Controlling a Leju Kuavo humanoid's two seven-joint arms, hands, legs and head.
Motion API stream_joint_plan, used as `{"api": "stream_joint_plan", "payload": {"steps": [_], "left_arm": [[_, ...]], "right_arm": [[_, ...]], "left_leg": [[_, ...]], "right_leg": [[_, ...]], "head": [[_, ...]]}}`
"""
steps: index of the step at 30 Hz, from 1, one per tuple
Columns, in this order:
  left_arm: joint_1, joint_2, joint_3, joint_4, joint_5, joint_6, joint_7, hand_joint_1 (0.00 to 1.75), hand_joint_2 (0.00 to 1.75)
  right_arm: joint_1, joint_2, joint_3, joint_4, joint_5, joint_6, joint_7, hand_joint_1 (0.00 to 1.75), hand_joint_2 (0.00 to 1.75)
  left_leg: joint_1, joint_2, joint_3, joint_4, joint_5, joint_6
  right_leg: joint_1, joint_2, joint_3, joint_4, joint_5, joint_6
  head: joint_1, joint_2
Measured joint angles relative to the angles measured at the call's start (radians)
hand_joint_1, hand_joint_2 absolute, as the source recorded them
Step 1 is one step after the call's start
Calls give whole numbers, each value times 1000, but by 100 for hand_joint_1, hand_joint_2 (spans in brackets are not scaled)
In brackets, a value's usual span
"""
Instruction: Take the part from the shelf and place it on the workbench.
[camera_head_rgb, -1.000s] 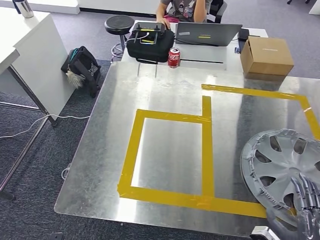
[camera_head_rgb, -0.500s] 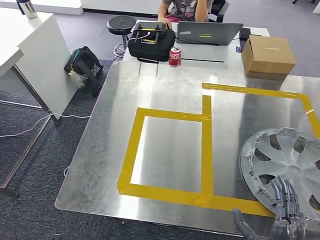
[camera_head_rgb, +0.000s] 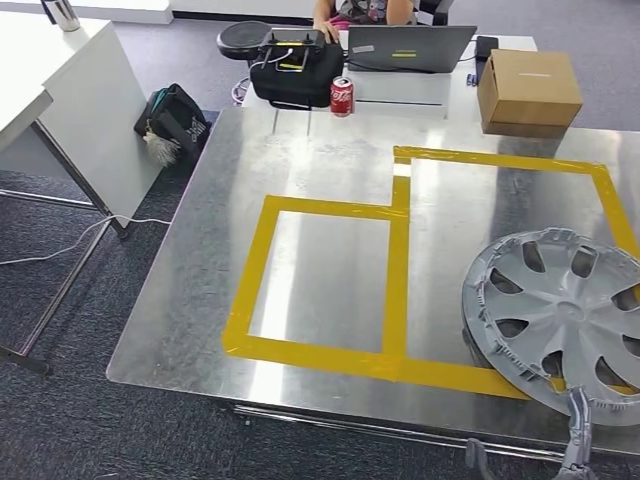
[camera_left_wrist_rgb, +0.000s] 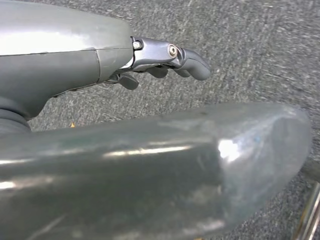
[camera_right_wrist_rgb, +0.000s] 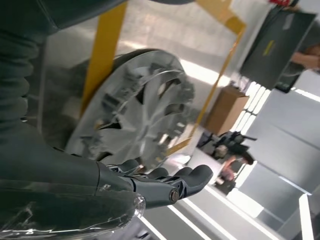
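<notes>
part: hubcap (camera_head_rgb: 562, 325) lies flat on workbench (camera_head_rgb: 332, 180), lower right of frame, over the yellow tape (camera_head_rgb: 392, 290)
right hand (camera_head_rgb: 575, 440): fingers apart, empty, just at the rim; looks released
left hand (camera_left_wrist_rgb: 166, 57): empty, fingers loosely curled, hanging over carpet

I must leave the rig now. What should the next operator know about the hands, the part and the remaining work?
Right hand: open, at the near edge of the hubcap, fingers spread, holding nothing.
Left hand: holds nothing, hanging over the carpet.
The hubcap lies flat on the workbench, across the yellow tape of the right-hand square.
Done: part is placed.
Left: pull the right arm clear.
</notes>
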Motion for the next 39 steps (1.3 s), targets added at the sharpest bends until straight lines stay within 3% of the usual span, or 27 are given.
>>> {"api": "stream_joint_plan", "payload": {"steps": [2, 5, 6, 8, 10, 11, 12, 13, 14, 15, 17, 18, 19, 21, 22, 24, 25, 26, 27, 28, 30, 31, 33, 35, 36, 37, 39], "left_arm": [[-2, -3, 5, -1, 8, 7, -4, 0, 0], [1, -10, 18, -1, 26, 17, -10, 0, 0], [2, -12, 24, -2, 33, 19, -11, 0, 0], [3, -16, 36, -3, 48, 23, -14, 0, 0], [4, -17, 50, -5, 64, 25, -19, 0, 0], [5, -18, 58, -6, 71, 25, -22, 0, 0], [6, -19, 65, -6, 79, 25, -27, 0, 0], [7, -21, 71, -7, 85, 25, -30, 0, 0], [6, -23, 76, -7, 90, 25, -33, 0, 0], [5, -26, 79, -8, 95, 25, -34, 0, 0], [0, -30, 81, -10, 99, 25, -37, 0, 0], [-1, -31, 81, -12, 102, 26, -38, 0, 0], [1, -31, 82, -13, 106, 28, -39, 0, 0], [8, -31, 84, -14, 122, 34, -39, 0, 0], [11, -31, 85, -14, 134, 38, -39, 0, 0], [10, -33, 86, -15, 157, 47, -39, 0, 0], [8, -33, 87, -16, 168, 52, -39, 0, 0], [7, -33, 88, -18, 175, 55, -38, 0, 0], [8, -33, 88, -19, 180, 56, -37, 0, 0], [10, -32, 88, -22, 182, 54, -34, 0, 0], [12, -32, 88, -24, 183, 43, -26, 0, 0], [11, -32, 88, -25, 182, 35, -23, 0, 0], [7, -33, 88, -26, 179, 24, -17, 0, 0], [11, -32, 88, -27, 175, 19, -13, 0, 0], [15, -31, 88, -27, 174, 18, -12, 0, 0], [17, -31, 88, -27, 174, 17, -11, 0, 0], [14, -29, 88, -28, 174, 14, -10, 0, 0]], "right_arm": [[-15, 11, -42, 43, -45, -8, 21, 0, 0], [-50, 21, -119, 142, -149, -10, 56, 0, 0], [-65, 24, -143, 186, -190, -10, 57, 0, 0], [-107, 27, -189, 302, -282, -5, 39, 0, 0], [-170, 29, -236, 448, -381, 32, 16, 0, 0], [-205, 30, -264, 526, -415, 66, 6, 0, 0], [-240, 32, -299, 606, -431, 103, -2, 0, 0], [-277, 33, -339, 689, -431, 136, -9, 0, 0], [-311, 35, -382, 766, -418, 160, -14, 0, 0], [-342, 36, -422, 832, -403, 175, -15, 0, 0], [-389, 40, -489, 938, -385, 191, -15, 0, 0], [-408, 41, -513, 981, -378, 200, -7, 0, 0], [-428, 41, -536, 1028, -364, 214, 8, 0, 0], [-474, 34, -581, 1139, -308, 239, 58, 0, 0], [-498, 29, -600, 1202, -269, 244, 86, 0, 0], [-541, 17, -631, 1325, -201, 240, 135, 0, 0], [-560, 12, -640, 1381, -174, 239, 158, 0, 0], [-579, 8, -646, 1431, -154, 243, 177, 0, 0], [-596, 4, -650, 1474, -136, 250, 191, 0, 0], [-610, -1, -652, 1510, -121, 260, 199, 0, 0], [-633, -11, -653, 1565, -95, 280, 203, 0, 0], [-642, -17, -653, 1585, -84, 290, 201, 0, 0], [-657, -28, -653, 1617, -64, 305, 196, 0, 0], [-667, -37, -650, 1641, -48, 314, 194, 0, 0], [-670, -41, -648, 1651, -41, 317, 194, 0, 0], [-672, -44, -645, 1660, -32, 320, 194, 0, 0], [-674, -52, -638, 1676, -14, 321, 195, 0, 0]], "left_leg": [[-2, 1, 61, -100, 8, 8], [-4, -1, 53, -118, 20, 30], [-3, -1, 43, -119, 30, 38], [-1, -3, 17, -119, 53, 51], [-2, -8, -16, -118, 78, 54], [-3, -13, -32, -118, 91, 53], [-3, -18, -47, -116, 103, 52], [-4, -26, -62, -115, 115, 51], [-4, -36, -75, -113, 126, 48], [-4, -47, -85, -112, 137, 45], [-3, -71, -101, -109, 157, 35], [-2, -82, -106, -110, 167, 28], [-1, -96, -111, -112, 178, 20], [3, -88, -123, -107, 173, 9], [4, -67, -134, -85, 141, 6], [6, -18, -168, 20, 35, -3], [8, -8, -186, 93, -12, -10], [10, -4, -196, 154, -33, -17], [13, -2, -194, 191, -29, -23], [16, 1, -175, 193, -6, -28], [22, 29, -81, 89, 44, -37], [22, 50, -26, 14, 48, -38], [18, 77, 33, -88, 33, -25], [13, 64, 22, -101, 30, 1], [12, 56, 13, -100, 37, 13], [11, 48, 2, -99, 46, 24], [8, 27, -27, -99, 70, 41]], "right_leg": [[3, -1, -6, -1, 16, 10], [2, -1, -10, -6, 35, 25], [1, -1, -18, 2, 20, 30], [0, 1, -47, 78, -65, 40], [1, 2, -78, 208, -157, 44], [1, 2, -81, 257, -172, 43], [2, 3, -68, 277, -162, 41], [2, 7, -35, 259, -135, 37], [3, 20, 15, 205, -106, 32], [2, 48, 75, 128, -96, 25], [1, 96, 174, -17, -112, 17], [2, 105, 193, -53, -126, 14], [4, 96, 197, -67, -127, 13], [4, 67, 181, -67, -111, -1], [2, 52, 172, -69, -99, -7], [1, 20, 148, -69, -78, -14], [1, 1, 134, -67, -68, -14], [1, -18, 121, -65, -58, -13], [1, -36, 107, -61, -49, -11], [0, -52, 93, -55, -41, -8], [-1, -79, 66, -39, -29, 1], [-1, -92, 53, -28, -26, 7], [3, -116, 35, -10, -19, 19], [0, -131, 28, -3, -9, 31], [-4, -117, 24, 2, -17, 36], [-7, -90, 16, 21, -43, 42], [-8, -24, -14, 118, -139, 46]], "head": [[1, 0], [-1, 0], [-1, 0], [1, 0], [2, 0], [3, 0], [3, 0], [3, 0], [3, 0], [3, 0], [2, 0], [2, 0], [2, 0], [2, 0], [-1, 0], [-5, 0], [-7, 0], [-7, 0], [-7, 0], [-7, 0], [-7, 0], [-8, 0], [-8, 0], [-8, 0], [-8, 0], [-8, 0], [-7, 0]]}}
